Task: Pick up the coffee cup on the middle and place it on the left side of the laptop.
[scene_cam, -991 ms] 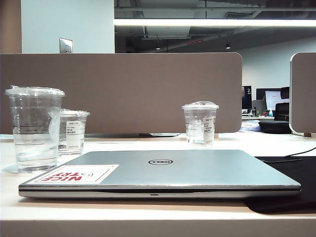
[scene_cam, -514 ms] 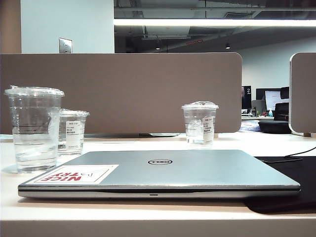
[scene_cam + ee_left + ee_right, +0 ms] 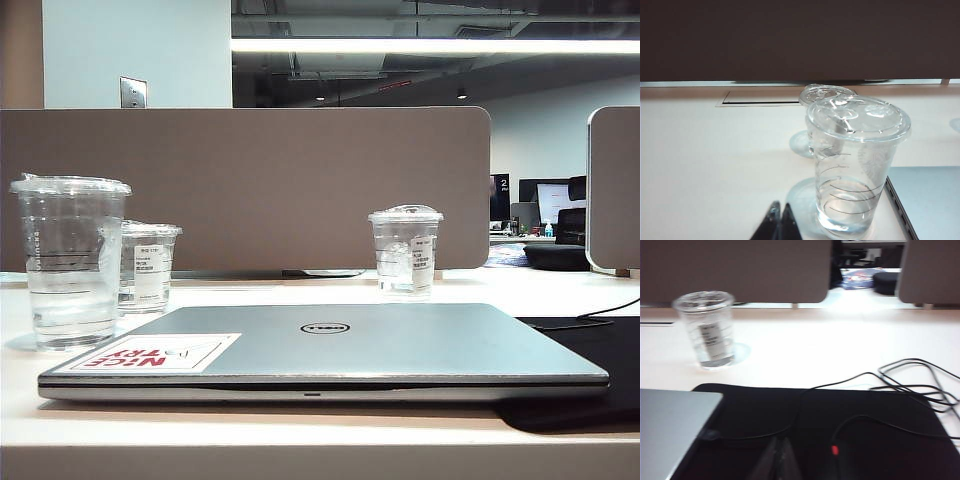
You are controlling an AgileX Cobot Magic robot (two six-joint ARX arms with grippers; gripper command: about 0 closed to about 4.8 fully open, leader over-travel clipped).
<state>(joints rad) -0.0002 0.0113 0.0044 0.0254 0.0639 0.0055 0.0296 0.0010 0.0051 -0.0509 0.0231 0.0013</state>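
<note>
Silver-grey laptop (image 3: 340, 345); seemingly black mat (image 3: 840, 430)

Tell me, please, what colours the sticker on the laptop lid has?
Red and white sticker, clearest in the exterior view.

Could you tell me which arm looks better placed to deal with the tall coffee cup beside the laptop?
Left. The coffee cup stands right ahead of the shut left gripper, beside the laptop. The right gripper, also shut, hangs over the black mat, with only the labelled cup in its view.
</note>
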